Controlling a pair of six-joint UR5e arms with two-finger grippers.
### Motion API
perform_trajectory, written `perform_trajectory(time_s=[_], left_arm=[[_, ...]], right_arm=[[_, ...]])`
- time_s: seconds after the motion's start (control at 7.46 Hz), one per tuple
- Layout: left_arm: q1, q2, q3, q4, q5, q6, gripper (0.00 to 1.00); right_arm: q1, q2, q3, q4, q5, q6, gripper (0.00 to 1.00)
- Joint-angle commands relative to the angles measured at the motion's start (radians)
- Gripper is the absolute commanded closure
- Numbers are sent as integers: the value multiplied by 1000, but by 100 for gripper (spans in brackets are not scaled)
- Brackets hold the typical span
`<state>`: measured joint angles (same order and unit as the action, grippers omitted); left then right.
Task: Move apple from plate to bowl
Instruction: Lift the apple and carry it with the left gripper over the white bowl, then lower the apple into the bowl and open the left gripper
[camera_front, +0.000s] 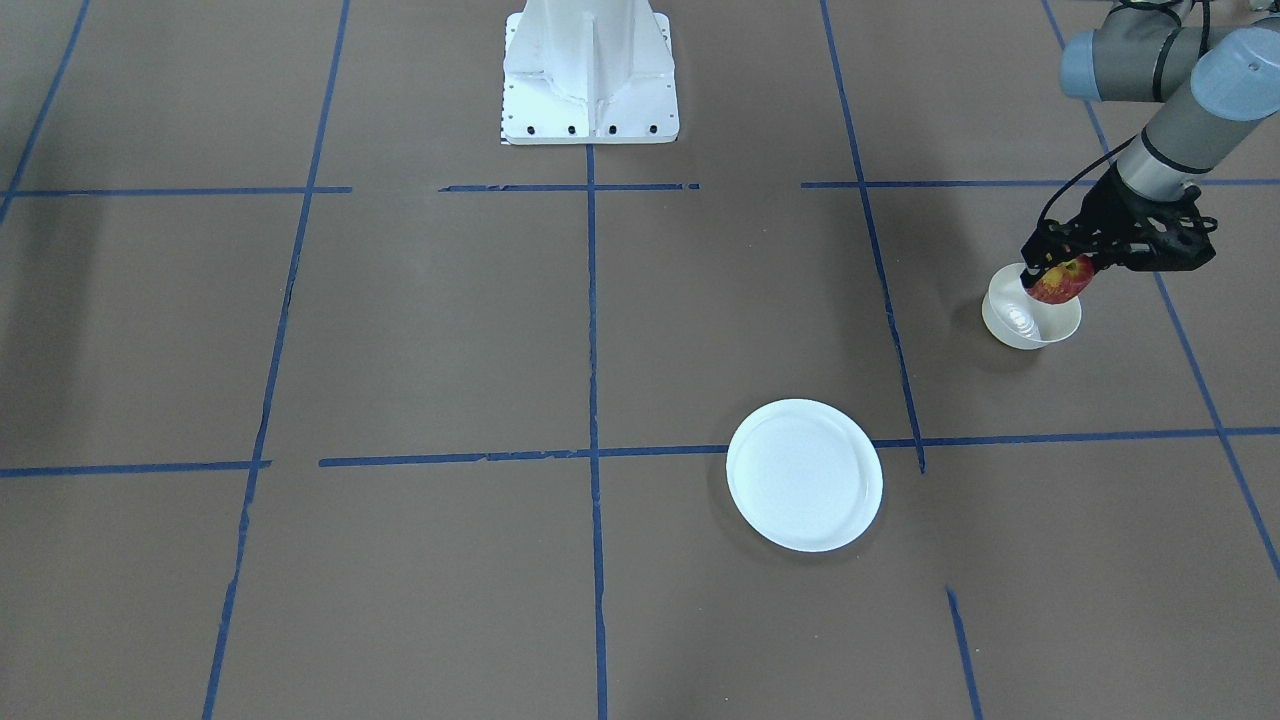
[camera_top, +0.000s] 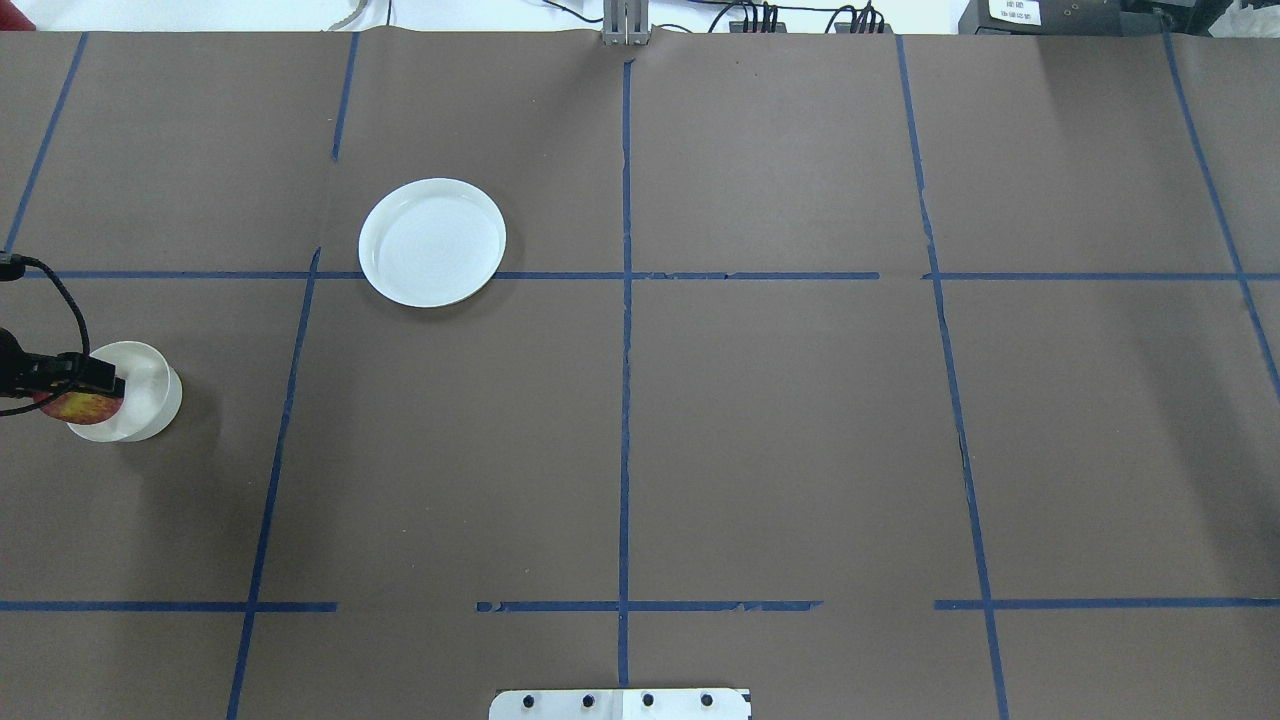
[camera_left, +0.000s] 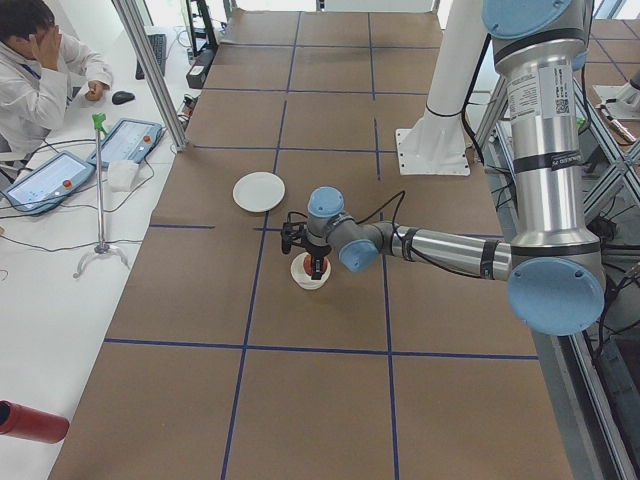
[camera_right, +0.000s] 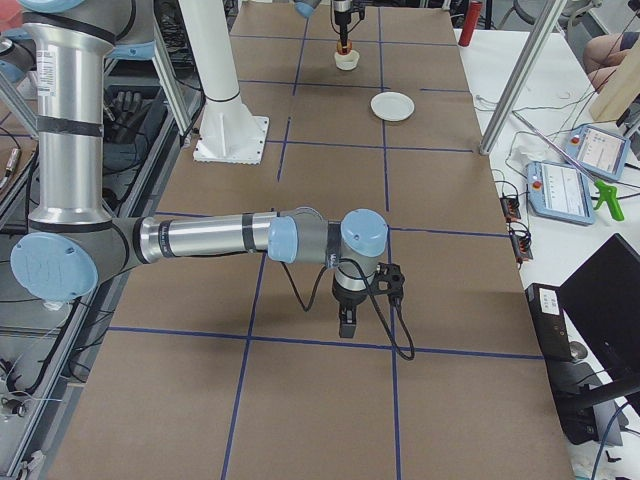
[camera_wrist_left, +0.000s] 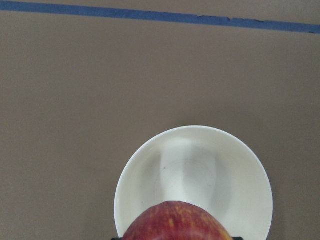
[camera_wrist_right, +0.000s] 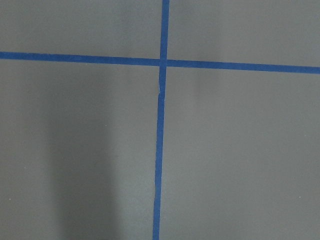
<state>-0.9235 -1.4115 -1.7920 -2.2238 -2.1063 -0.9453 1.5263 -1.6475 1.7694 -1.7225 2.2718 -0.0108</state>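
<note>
Exterior front-facing view: left claw (camera_front: 1062, 268) gripping apple (camera_front: 1062, 283), fingers pinching its sides, hovering at right edge of frame over rim of bowl (camera_front: 1025, 322), off-centre. Plate (camera_front: 805, 475) lying bare at lower centre, well apart. Right claw (camera_right: 346, 325) hanging above desk (camera_front: 450, 330) in exterior right view only; cannot tell if open.

Apple probably behaving as firm, fairly weighty, smooth-skinned, so slipping possible; holding across widest middle seeming safest. Bowl looking thin and light, clearly wider than apple, likely tipping if rim gets struck.
</note>
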Motion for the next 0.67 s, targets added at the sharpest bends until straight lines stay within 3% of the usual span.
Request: perform_trajectory(time_s=[0.0,0.27,0.54], left_arm=[[6,-12,12,0,32,2,100],[21,-18,32,-2,31,2,100],[25,-27,45,-2,31,0,79]], right_arm=[[0,0,-1,0,0,0,0],[0,0,1,0,0,0,0],[0,0,1,0,0,0,0]])
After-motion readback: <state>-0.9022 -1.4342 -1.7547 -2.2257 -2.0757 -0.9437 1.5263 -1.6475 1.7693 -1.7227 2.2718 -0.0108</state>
